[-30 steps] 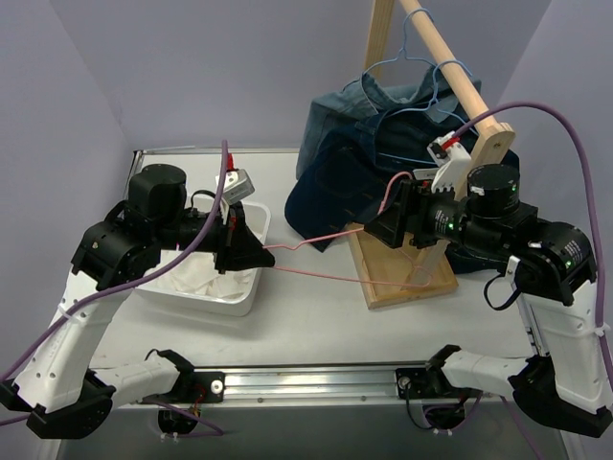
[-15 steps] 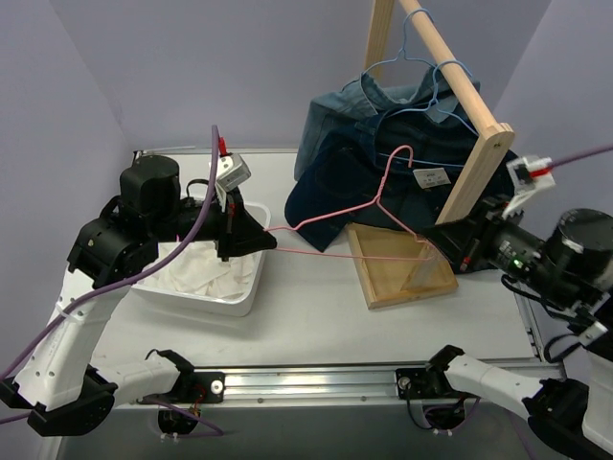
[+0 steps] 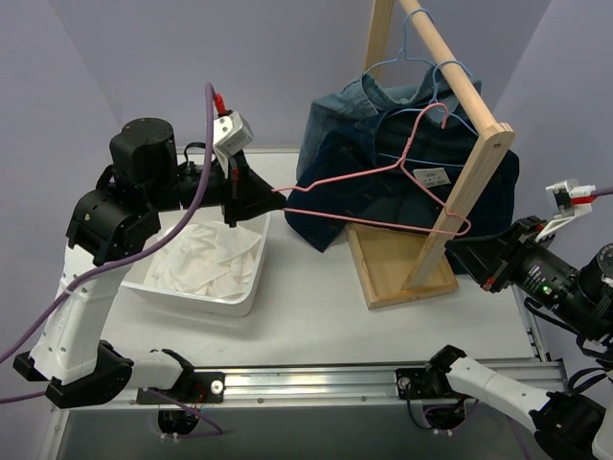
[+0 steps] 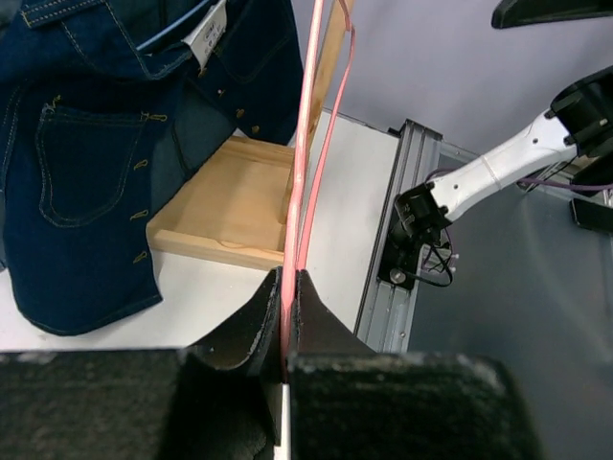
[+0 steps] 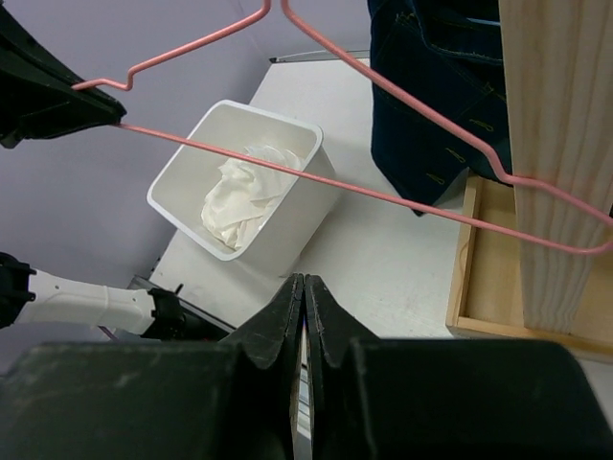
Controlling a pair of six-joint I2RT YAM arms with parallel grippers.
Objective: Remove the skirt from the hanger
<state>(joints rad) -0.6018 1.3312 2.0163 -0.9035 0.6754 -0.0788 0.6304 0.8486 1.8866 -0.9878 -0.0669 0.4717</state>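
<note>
From above, the skirt (image 3: pixel 206 259) is lying bundled in the left bin (image 3: pixel 206 299), off the hanger (image 3: pixel 350 176); removal is judged done. At the left wrist, the hanger is being clamped by the left claw (image 4: pixel 287 292); a garment tag (image 4: pixel 206 27) is proving unreadable. At the right wrist, the right claw (image 5: pixel 299 287) is being shown pressed together, empty.

You worked in a robotics lab cell: plain lavender walls (image 3: pixel 239 67) boxed in a white surface (image 3: pixel 316 307), and an aluminium rail (image 3: pixel 316 381) ran along it at 6 o'clock.
</note>
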